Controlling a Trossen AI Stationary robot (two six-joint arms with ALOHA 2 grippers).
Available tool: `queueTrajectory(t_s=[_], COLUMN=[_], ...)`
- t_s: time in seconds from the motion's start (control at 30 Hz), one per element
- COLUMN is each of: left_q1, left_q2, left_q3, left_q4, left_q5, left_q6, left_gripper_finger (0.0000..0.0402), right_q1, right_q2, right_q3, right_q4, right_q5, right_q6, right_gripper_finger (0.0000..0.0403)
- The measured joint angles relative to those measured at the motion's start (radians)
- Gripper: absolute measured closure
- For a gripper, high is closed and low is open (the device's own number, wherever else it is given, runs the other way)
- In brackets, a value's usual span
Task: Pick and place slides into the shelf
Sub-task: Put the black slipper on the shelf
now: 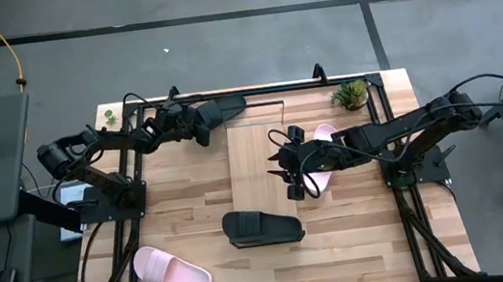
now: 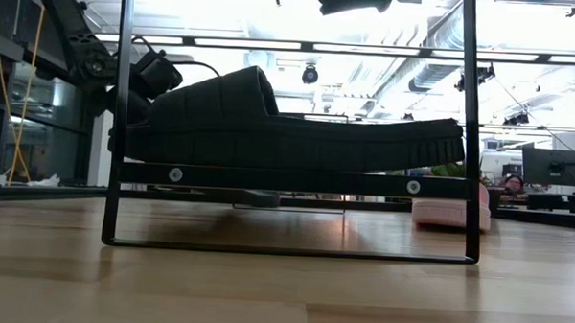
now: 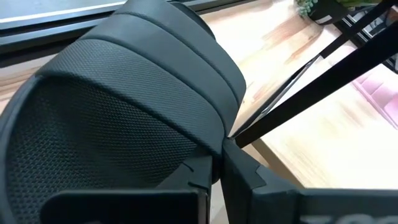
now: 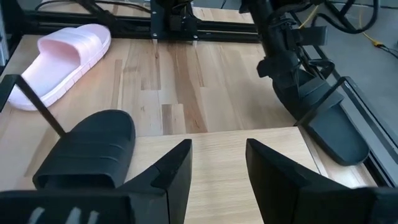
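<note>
My left gripper (image 1: 183,123) is shut on a black slide (image 1: 220,111) at the table's far edge, by the shelf's black wire frame (image 2: 287,179). In the low view the other black slide (image 2: 298,133) lies level along the frame's upper rail. The shelf's light-wood board (image 1: 257,165) lies mid-table. My right gripper (image 4: 217,165) is open and empty above the board. A pink slide (image 1: 324,156) lies under my right arm beside the board. A second black slide (image 1: 263,227) lies sole down near the board's near end. A second pink slide (image 1: 171,271) lies at the near left. My left gripper pinches the black slide at its strap end, at the strap's edge (image 3: 217,146), between its two fingers (image 3: 249,177). The fingers slant down from the table's left side. The slide is tilted, its heel end low and pointing toward the table's right.
A small green plant (image 1: 352,94) stands at the far right corner. Black frame rails run along the table's edges (image 1: 394,190). Bare tabletop (image 1: 361,234) lies at the near right.
</note>
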Motion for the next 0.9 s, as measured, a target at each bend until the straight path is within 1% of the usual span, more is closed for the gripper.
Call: queueTrajectory(t_s=[0.13, 0.23, 0.43, 0.5, 0.7, 0.77, 0.9], left_q1=[0.0, 0.0, 0.0, 0.0, 0.0, 0.0, 0.0], left_q2=[-0.002, -0.021, -0.108, -0.145, -0.278, -0.325, -0.414], left_q3=[0.0, 0.0, 0.0, 0.0, 0.0, 0.0, 0.0], left_q4=[-0.001, -0.004, -0.037, -0.062, -0.168, -0.204, -0.278], left_q5=[0.006, 0.023, 0.05, 0.05, 0.029, 0.011, -0.033], left_q6=[0.017, 0.017, 0.038, 0.042, 0.077, 0.078, 0.103], left_gripper_finger=[0.0397, 0.0394, 0.0398, 0.0397, 0.0398, 0.0398, 0.0395], right_q1=[0.0, 0.0, 0.0, 0.0, -0.001, -0.001, 0.002], right_q2=[0.0, 0.0, 0.0, 0.0, -0.005, -0.015, -0.042], right_q3=[0.0, 0.0, 0.0, 0.0, 0.0, 0.0, 0.0], right_q4=[0.014, 0.043, 0.075, 0.084, 0.136, 0.136, 0.135], right_q5=[-0.045, -0.046, -0.045, -0.017, 0.133, 0.15, 0.149], right_q6=[-0.024, -0.026, -0.039, -0.044, -0.045, -0.045, -0.045], right_gripper_finger=[0.026, 0.026, 0.026, 0.026, 0.026, 0.026, 0.026])
